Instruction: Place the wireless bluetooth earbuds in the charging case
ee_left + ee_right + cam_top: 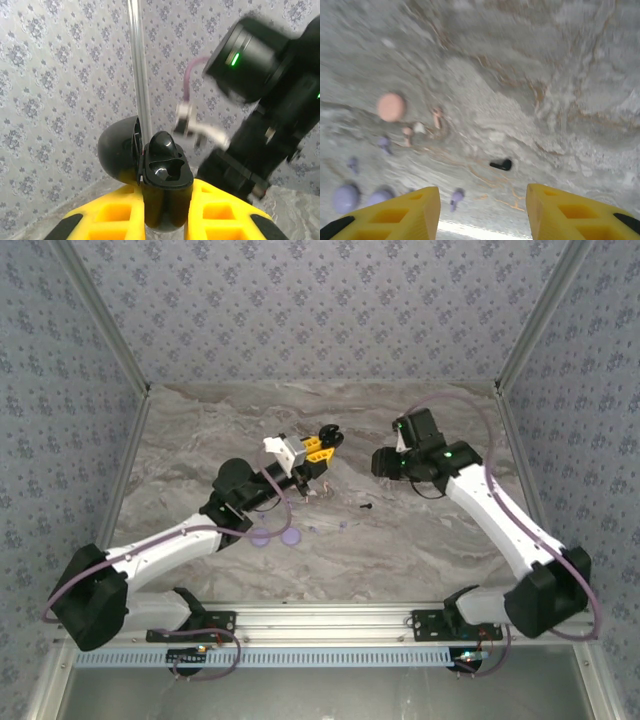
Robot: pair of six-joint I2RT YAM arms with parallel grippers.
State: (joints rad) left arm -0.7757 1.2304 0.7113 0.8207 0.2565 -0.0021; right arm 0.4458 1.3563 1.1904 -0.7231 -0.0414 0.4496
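Note:
My left gripper (pixel 167 202) is shut on the black charging case (pixel 165 170), holding it upright above the table with its lid (pixel 116 150) swung open to the left. A glossy black earbud (pixel 163 142) sits in the case's far slot, and the near slot looks empty. In the top view the case (pixel 328 433) is raised at the table's middle. My right gripper (pixel 482 200) is open, with nothing between its yellow fingers, above a black earbud (pixel 501 164) lying on the marble. A lavender earbud (pixel 456 196) lies near its left finger, and pink earbuds (pixel 437 117) lie farther off.
A pink disc (pixel 390 106) and two lavender discs (pixel 345 197) lie on the marble table (pixel 560 75), with small lavender pieces (pixel 384 142) between them. The right arm's wrist (pixel 260 60) hangs close to the right of the held case. Patterned walls (pixel 320 310) enclose the table.

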